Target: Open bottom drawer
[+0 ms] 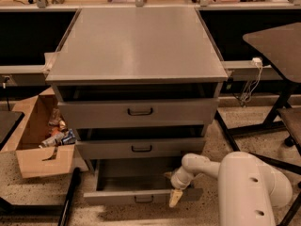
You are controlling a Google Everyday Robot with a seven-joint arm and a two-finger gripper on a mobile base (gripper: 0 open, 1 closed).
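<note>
My arm comes in from the lower right. Its thick white shell fills that corner, and a slimmer link reaches left from it and bends downward at the wrist. That puts my claw low at the right-hand part of the bottom drawer, pointing down, with its pale yellowish tip lying over the drawer's front panel, right of the small black loop handle. My claw is fully open, and it does not have hold of the panel. The bottom drawer is pulled well out from the grey cabinet, and its plain grey inside is bare to view. The middle drawer and the tall top drawer above it each stand a little way out, with a dark gap over each front. Left of the cabinet, an open cardboard box on the speckled floor holds some loose items.
</note>
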